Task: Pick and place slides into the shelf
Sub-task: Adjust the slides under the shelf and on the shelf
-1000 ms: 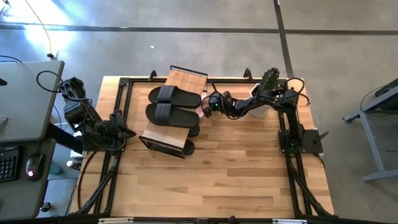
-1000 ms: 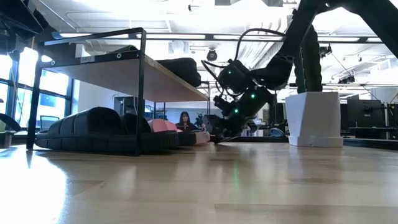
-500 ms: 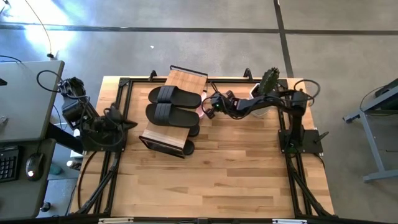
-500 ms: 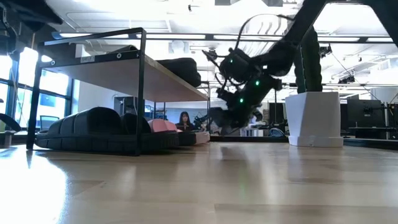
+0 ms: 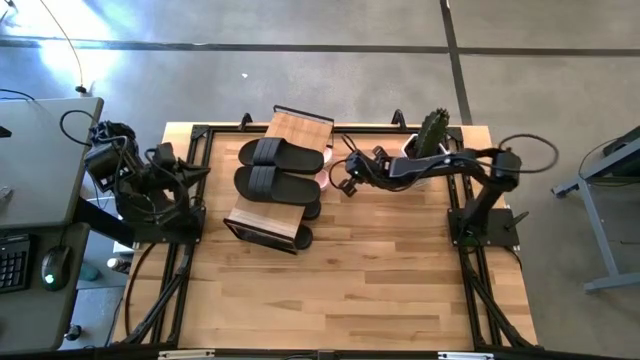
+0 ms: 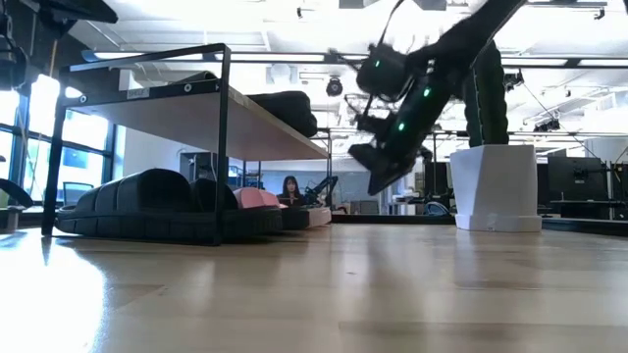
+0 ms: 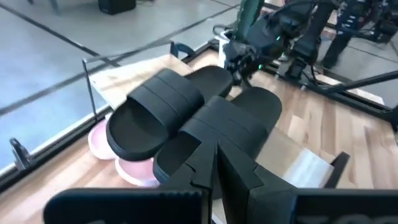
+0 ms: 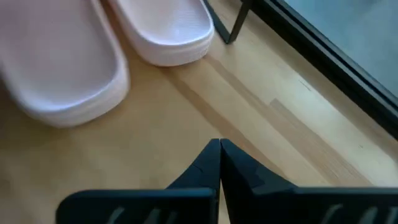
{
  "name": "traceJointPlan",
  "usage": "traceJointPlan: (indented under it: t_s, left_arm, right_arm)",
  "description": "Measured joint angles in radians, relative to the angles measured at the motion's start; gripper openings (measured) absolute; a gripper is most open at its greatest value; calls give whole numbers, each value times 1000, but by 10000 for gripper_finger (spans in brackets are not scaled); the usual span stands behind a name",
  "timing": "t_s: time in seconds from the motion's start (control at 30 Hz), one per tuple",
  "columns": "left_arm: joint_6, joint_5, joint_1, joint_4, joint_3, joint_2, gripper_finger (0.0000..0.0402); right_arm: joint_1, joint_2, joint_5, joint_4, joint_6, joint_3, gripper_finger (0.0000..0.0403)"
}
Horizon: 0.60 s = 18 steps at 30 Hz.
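Slides first: we see 2 black slides lying side by side on the shelf's top board, another dark pair under it at table level in the low view, and the pink pair under the board at the shelf's far end, their ends sticking out. We judge the step in hand to be the pink pair. The right gripper hangs above the table near them, fingers pressed together, holding nothing. The left gripper waits at the table's left edge, also closed and empty.

Next, we would need to draw the right arm back away from the shelf.

The pink slides look like smooth moulded foam with rounded toes, probably soft. The shelf is pale wood board in a thin black metal frame. The table is planked wood.
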Motion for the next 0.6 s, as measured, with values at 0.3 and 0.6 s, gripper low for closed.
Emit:
traceJointPlan:
  t_s: [0.3, 0.6]
  left_arm:
    - [7, 122, 0, 58, -3, -10, 7]
    - [400, 515, 0, 549, -58, -9, 7]
  right_arm:
    - [89, -242, -112, -334, 106, 1, 0]
    - [272, -441, -493, -691, 413, 1, 0]
